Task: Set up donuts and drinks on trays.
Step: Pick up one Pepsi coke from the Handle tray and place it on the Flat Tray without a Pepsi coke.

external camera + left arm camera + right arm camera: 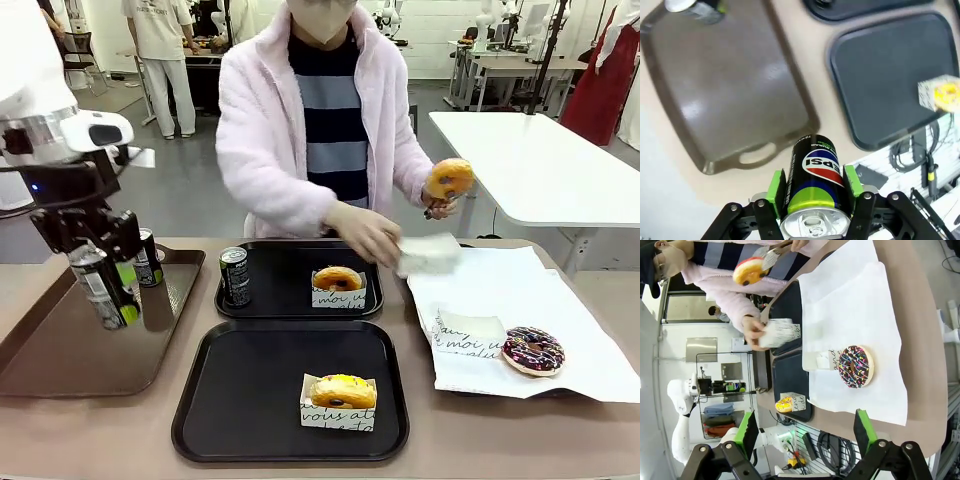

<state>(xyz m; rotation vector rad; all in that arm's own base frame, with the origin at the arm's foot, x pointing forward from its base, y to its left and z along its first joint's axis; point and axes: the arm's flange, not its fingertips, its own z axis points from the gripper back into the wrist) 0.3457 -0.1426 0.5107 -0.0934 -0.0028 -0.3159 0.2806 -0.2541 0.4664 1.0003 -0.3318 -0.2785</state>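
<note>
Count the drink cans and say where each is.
3. One can is held in the left gripper; a second can stands on the brown tray; a third can stands on the far black tray.

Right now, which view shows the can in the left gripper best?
Left wrist view: the can sits close up, label and silver top clear, clamped between the green pads of the left gripper. Front view shows it small and tilted, partly hidden by that gripper.
</note>
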